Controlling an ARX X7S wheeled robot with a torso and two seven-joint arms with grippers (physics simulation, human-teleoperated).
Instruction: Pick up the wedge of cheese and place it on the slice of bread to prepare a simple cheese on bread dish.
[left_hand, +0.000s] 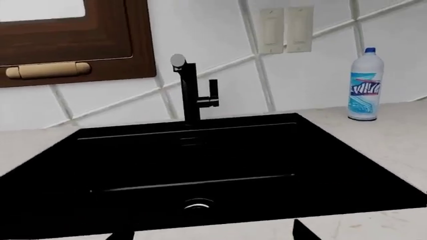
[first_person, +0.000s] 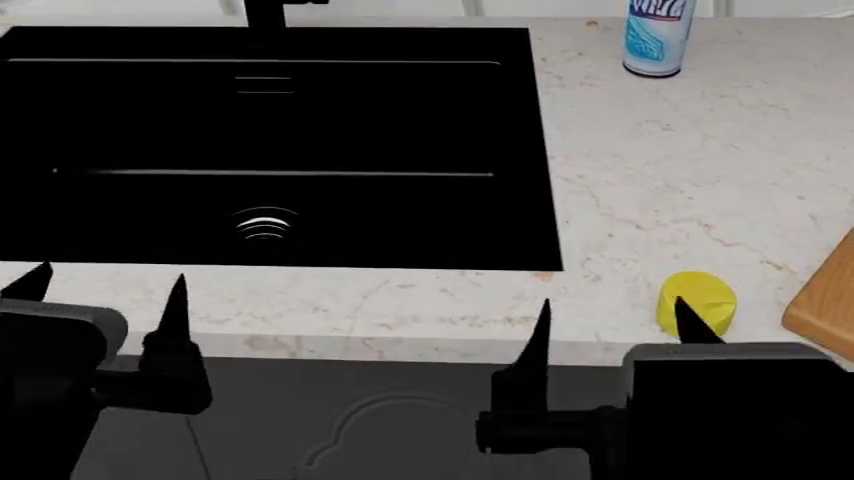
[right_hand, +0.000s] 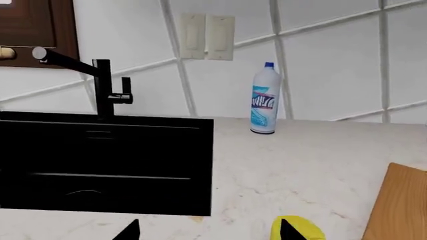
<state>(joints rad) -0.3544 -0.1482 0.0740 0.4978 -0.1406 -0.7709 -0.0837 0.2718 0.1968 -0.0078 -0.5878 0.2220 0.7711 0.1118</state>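
My right gripper (first_person: 611, 325) hangs low at the front edge of the counter (first_person: 667, 170), its two black fingertips (first_person: 538, 335) pointing up and away from me, spread well apart with nothing between them. The cheese (first_person: 697, 300) sits on the counter just past the outer fingertip, close to the front edge; from my head the tip overlaps its lower side, so I cannot tell whether they touch. In the right wrist view the cheese (right_hand: 298, 230) shows at the frame's bottom, beside that same fingertip. Just beyond the cheese, further to my right, lies the corner of a wooden board (first_person: 825, 305), near it but apart. I cannot see the bread in any view.

My left gripper (first_person: 104, 295) is held at much the same height, in front of the sink (first_person: 267, 140), fingertips also spread wide and empty. Both forearms reach forward from below the counter's lip, roughly parallel, wrists level.

The sink is a wide black basin taking up the left half of the counter, with a narrow strip of stone between its near wall and the front edge. A black tap (left_hand: 192, 90) stands at its far rim. To the right of the sink the speckled stone lies open back to the tiled wall, where a white and blue bottle (first_person: 659, 38) stands upright, well apart from the cheese. The bottle (right_hand: 265, 100) stands to the right of two wall switch plates (right_hand: 207, 36).
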